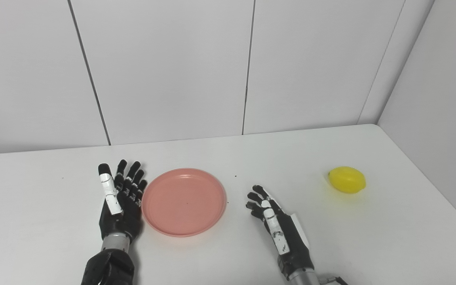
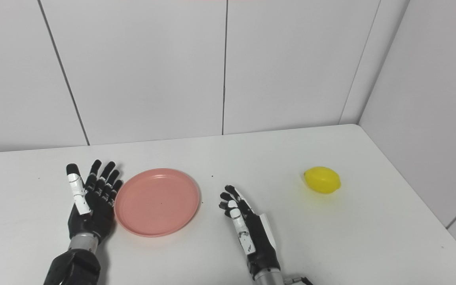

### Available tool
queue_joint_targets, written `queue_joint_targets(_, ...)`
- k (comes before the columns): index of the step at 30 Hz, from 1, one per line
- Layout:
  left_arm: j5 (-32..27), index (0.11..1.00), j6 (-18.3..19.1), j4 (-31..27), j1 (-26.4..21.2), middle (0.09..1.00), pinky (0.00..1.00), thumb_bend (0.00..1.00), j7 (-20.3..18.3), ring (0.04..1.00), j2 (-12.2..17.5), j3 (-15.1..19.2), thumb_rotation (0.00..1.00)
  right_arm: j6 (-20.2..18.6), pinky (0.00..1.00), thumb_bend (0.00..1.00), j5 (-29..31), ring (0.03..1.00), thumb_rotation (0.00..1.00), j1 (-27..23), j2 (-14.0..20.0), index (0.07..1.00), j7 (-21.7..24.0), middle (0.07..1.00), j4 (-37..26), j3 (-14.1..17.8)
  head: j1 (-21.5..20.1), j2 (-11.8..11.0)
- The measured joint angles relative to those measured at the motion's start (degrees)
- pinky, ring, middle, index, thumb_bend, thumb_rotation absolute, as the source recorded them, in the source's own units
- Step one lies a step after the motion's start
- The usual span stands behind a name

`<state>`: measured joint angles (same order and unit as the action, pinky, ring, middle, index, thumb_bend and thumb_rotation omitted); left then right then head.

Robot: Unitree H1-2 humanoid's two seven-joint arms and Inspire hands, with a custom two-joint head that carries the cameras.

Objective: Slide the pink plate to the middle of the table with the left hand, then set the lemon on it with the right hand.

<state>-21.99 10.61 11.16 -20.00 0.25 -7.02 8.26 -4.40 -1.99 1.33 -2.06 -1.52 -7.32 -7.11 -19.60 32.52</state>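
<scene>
Nearest the camera, at the bottom edge, two black robot forearms come up onto the white table [image 1: 38,221], and everything else can be placed against the pink plate [image 1: 184,201] that lies flat between them.

Left of the plate stands the left hand [image 1: 119,200], palm turned toward the plate, its fingers [image 1: 132,176] straight and fanned a little apart, pointing toward the back wall. It grips nothing; the edge of the hand sits right against the plate's left rim — whether it actually touches cannot be told from either view. A white strip runs along its thumb side.

The plate itself is round, shallow and bare, resting somewhat left of the table's centre line, with a few tiny dark specks on the tabletop just off its right rim.

Right of the plate, with a clear band of table between them, is the right hand [image 2: 247,225]. It is turned on its side, palm toward the plate, with white panels showing, fingers [image 2: 228,196] curled loosely and slightly apart, holding nothing.

Farther right again — well apart from the plate and from the right hand — the yellow lemon [image 1: 346,179] sits on the tabletop near the table's right edge, close to the corner where the grey wall panels [image 1: 164,67] meet.
</scene>
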Motion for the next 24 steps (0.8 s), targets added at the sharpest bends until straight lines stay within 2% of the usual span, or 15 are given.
queue_joint_targets(3, -0.02, 0.999, 0.0, -0.01, 0.05, 0.932, 1.0, 0.78, 0.0, 0.965, -0.12, -0.05, 0.99, 0.12, 0.81, 0.57, -1.62, 0.825, 1.0, 0.01, -0.17, 0.861, -0.96, 0.864, 0.01, -0.02, -0.18, -0.09)
queue_joint_targets(7, -0.16, 0.995, 0.0, -0.02, 0.04, 0.932, 1.0, 0.78, -0.02, 0.964, -0.4, -0.16, 0.99, 1.81, 0.77, 0.57, -6.29, 0.79, 1.0, 0.24, -0.95, 0.798, -4.06, 0.802, -0.03, 0.15, -0.35, -0.26)
queue_joint_targets(10, -0.17, 0.995, -0.01, 0.02, 0.03, 0.937, 1.0, 0.78, -0.07, 0.968, -0.39, -0.17, 0.99, 2.25, 0.78, 0.61, -8.97, 0.77, 1.0, 0.81, -1.7, 0.759, -5.86, 0.761, -1.05, 0.75, -0.97, -0.53)
queue_joint_targets(19, -0.19, 0.998, -0.59, 1.21, -0.58, 0.935, 1.0, 0.78, -0.92, 0.963, -0.12, 0.24, 1.0, 2.24, 0.76, 0.71, -10.7, 0.75, 1.0, 1.09, -1.74, 0.737, -8.04, 0.748, -7.52, 4.37, -1.06, -1.14)
queue_joint_targets(24, 0.04, 1.0, -1.44, 1.97, -0.87, 0.928, 1.0, 0.78, -0.98, 0.954, -0.25, -0.01, 1.0, 2.06, 0.72, 0.69, -11.77, 0.733, 1.0, -0.01, -0.34, 0.744, -7.69, 0.753, -10.95, 5.26, -0.79, -1.41)
